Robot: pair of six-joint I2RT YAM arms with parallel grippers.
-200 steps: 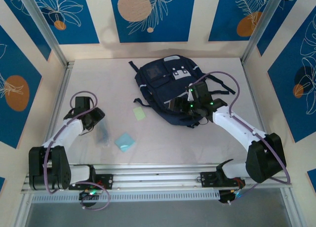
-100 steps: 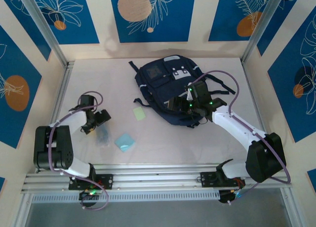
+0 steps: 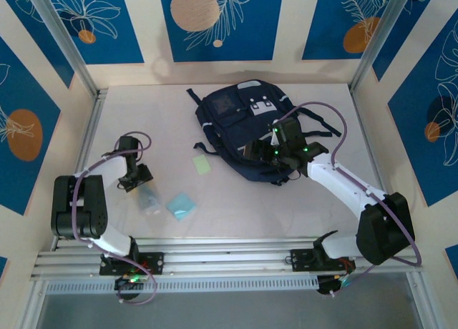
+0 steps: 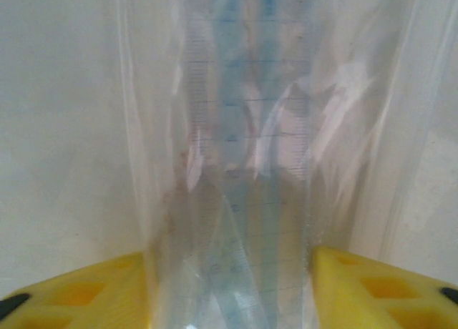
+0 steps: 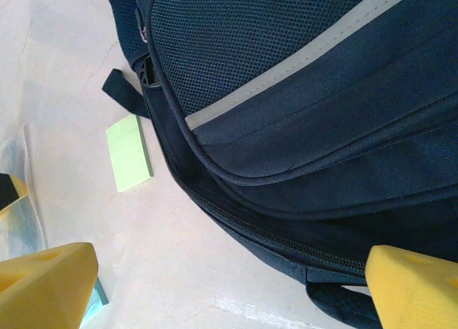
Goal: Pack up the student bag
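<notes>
Left gripper [image 4: 229, 290] straddles a clear plastic pouch [image 4: 236, 129] on the table [image 3: 286, 207]; can't tell if it's clamped. Right gripper [image 5: 229, 279] is spread wide, empty, at the near edge of the student bag [image 5: 322, 93]. Bag lies flat mid-table toward the back, with a green sticky note [image 5: 129, 152] near it.

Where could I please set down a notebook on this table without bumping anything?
Bare table lies at the far left, between the side rail and the backpack, and along the near edge between the blue pad and the right arm. Crowded near left: plastic sleeve, blue pad, green note and left gripper sit close together.
</notes>
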